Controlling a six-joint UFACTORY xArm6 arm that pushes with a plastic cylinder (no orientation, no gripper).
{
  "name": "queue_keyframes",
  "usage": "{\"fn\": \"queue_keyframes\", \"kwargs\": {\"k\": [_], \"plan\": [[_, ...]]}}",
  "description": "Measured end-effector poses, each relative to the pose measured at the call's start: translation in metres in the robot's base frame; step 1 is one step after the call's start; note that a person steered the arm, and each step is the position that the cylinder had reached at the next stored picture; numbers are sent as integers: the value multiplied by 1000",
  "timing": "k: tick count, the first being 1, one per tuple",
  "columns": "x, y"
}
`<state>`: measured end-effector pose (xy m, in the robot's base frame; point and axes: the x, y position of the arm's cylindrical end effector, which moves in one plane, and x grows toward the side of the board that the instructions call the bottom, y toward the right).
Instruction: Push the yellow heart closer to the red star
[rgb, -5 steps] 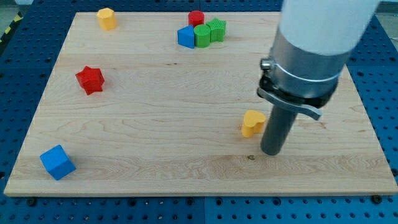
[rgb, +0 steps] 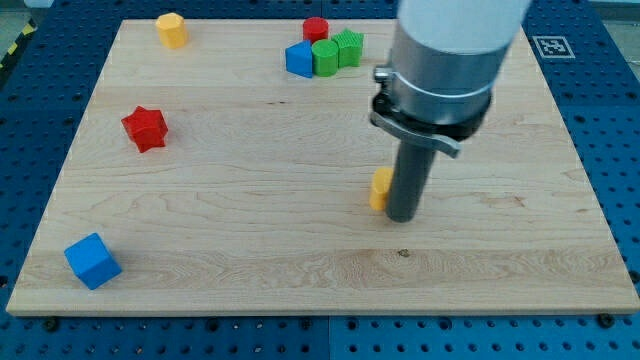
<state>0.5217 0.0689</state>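
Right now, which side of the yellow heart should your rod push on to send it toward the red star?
The view's right face. My tip already sits against that side of the yellow heart, and the red star lies far to the view's left, slightly upward.

yellow heart (rgb: 380, 189): right of centre on counter, mostly hidden behind rod, only left edge showing | red star (rgb: 145, 128): flat, view's left, well apart
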Motion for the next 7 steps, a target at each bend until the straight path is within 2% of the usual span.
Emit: {"fn": "queue_keyframes", "kwargs": {"k": [2,3,5,7], "plan": [[-48,-37],[-64,-38],[-98,-3],[-144,2]]}}
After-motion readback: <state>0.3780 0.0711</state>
